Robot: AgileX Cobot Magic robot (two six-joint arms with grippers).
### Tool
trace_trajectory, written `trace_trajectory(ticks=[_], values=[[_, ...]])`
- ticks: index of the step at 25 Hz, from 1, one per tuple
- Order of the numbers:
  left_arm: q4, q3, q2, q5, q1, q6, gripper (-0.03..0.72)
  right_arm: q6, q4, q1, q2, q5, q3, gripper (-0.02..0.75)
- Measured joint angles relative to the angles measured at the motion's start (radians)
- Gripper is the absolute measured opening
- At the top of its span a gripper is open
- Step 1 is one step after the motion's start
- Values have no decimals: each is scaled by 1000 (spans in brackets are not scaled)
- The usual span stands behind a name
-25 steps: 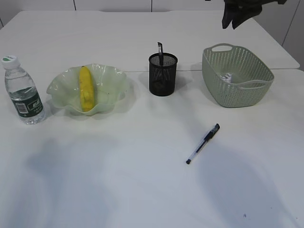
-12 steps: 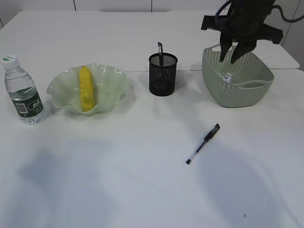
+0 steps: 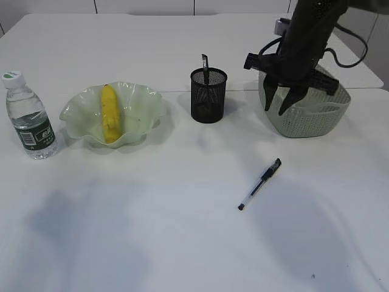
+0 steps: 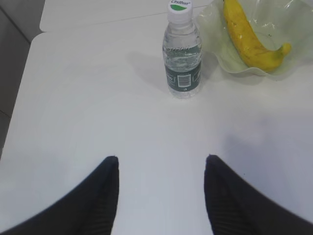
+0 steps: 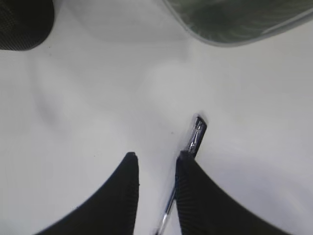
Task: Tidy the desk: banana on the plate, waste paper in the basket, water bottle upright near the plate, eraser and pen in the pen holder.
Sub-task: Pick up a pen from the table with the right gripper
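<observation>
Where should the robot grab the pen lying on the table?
Probably around the middle of the pen's thin barrel, coming straight down from above. It lies flat on the bare table, slanted with its capped end toward the basket, so the jaws should straddle the barrel crosswise. Nothing crowds it, and the right gripper is nearest.

— Where are we looking at, would you say?

— We are looking at an office-like test room: plain white tables are standing pushed together against white panelled walls, and a black mesh pen holder is sitting beside a loose pen.

— Anything making it feel staged?

— A dark robot arm is reaching over the desk (hardly ordinary office furniture).
</observation>
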Motion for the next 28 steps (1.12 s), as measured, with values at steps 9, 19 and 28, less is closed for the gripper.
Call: trace_trajectory(ticks=[9,19,28], values=[[-1,0,0,0,0,0,394,169,55,6,38,-4,7,204],[-1,0,0,0,0,0,394,242,72,16,38,-16,88,210],[-1,0,0,1,0,0,394,253,18,30,38,-21,158,210]])
